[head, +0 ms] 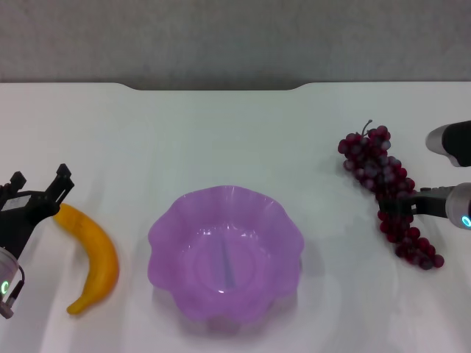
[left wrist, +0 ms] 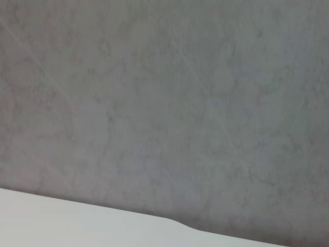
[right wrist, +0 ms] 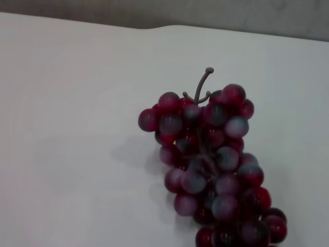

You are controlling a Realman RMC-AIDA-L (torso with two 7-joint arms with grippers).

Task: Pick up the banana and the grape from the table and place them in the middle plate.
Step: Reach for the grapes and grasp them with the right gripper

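Lying diagonally, grape [head: 388,195] stem pointing far.

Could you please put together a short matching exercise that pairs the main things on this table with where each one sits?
Things:
1. banana
2. grape
3. middle plate
4. left gripper

Places:
A. at the centre of the table, with nothing in it
B. on the robot's right, with the right gripper at the middle of the bunch
C. at the robot's far left, at the banana's upper end
D. lying on the table between the left gripper and the plate

Pairs: 1-D, 2-B, 3-A, 4-C
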